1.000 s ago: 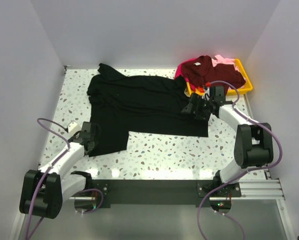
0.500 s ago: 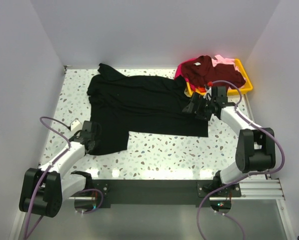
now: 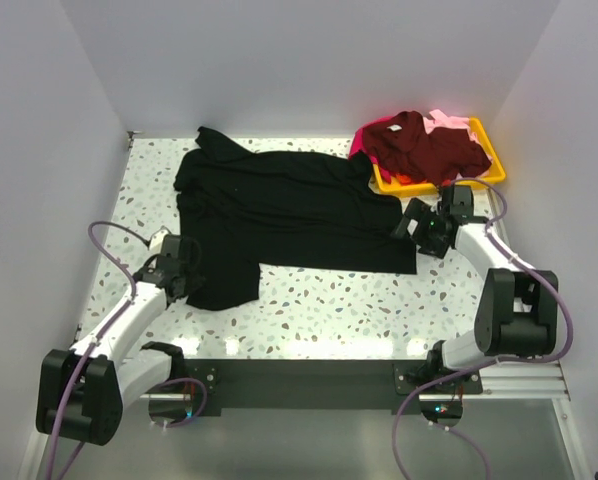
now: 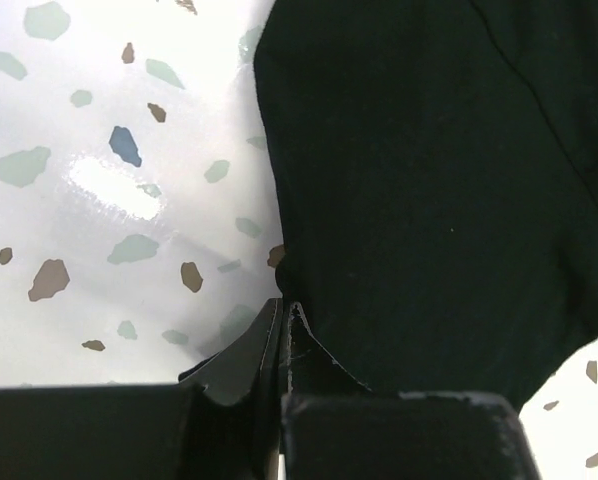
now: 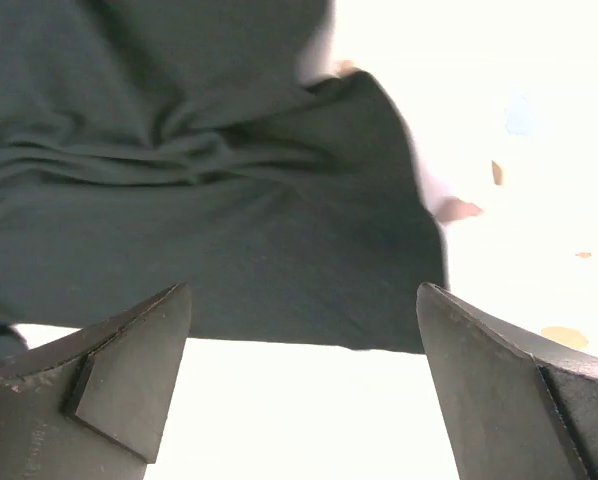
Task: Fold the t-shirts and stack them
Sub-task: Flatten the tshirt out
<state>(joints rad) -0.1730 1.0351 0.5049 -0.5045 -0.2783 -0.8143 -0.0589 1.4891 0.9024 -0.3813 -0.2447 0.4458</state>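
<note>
- Speckled terrazzo table is lying bright between plain white walls, and nearly all the change is happening at its two sides.
- At the left, the left claw is now sitting with its jaws pressed together; a second ago they were standing partly apart. In the wrist view the tips are meeting right at the cloth's border, so it appears to be pinching the hem of the black t-shirt.
- That shirt is lying spread flat ahead of and to the right of this claw, and its lower left corner is drawn in a little to the right, so a slight lifting is showing already.
- To my reading, the first fold is just beginning: one corner is being secured, the other is not.
- At the right, the right claw is gaping wide and holding nothing. It is sitting further right than a second ago, off the shirt's right edge; the hem is lying just ahead of its fingertips, not between them.
- Beyond that claw, the maroon t-shirt is heaped over the magenta t-shirt and the pale pink t-shirt in the yellow tray, all unfolded and waiting.
</note>
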